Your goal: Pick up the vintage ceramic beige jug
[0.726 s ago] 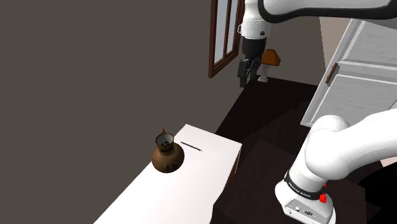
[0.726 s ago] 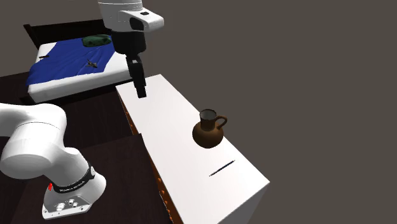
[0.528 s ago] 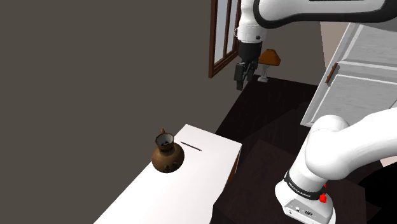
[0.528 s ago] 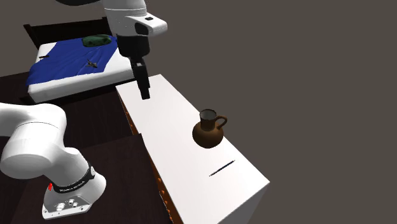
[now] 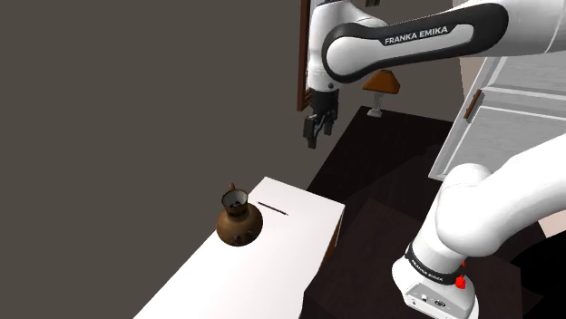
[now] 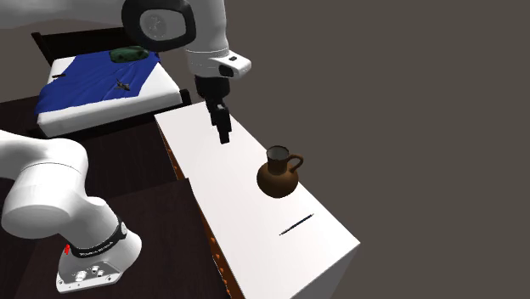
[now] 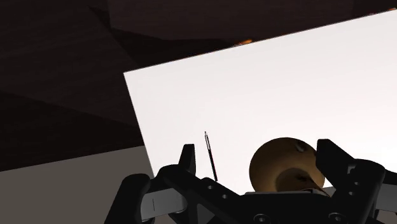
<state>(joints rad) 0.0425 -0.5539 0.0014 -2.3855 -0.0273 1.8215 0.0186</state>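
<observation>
I am hanging my black gripper (image 5: 315,138) (image 6: 224,136) (image 7: 257,153), spread open and empty, high over the white tabletop (image 5: 299,217) (image 6: 255,229) (image 7: 267,89), and the round brown jug with a handle (image 5: 239,220) (image 6: 279,174) (image 7: 283,165) is standing upright well below it.

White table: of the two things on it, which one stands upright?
The brown jug stands upright; the thin black stick beside it lies flat.

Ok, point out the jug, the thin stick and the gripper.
brown jug (image 6: 279,180), second exterior view, round belly.
thin dark stick (image 6: 297,225), second exterior view, mid-length.
gripper (image 5: 313,139), shoulder view, between its fingertips.
</observation>
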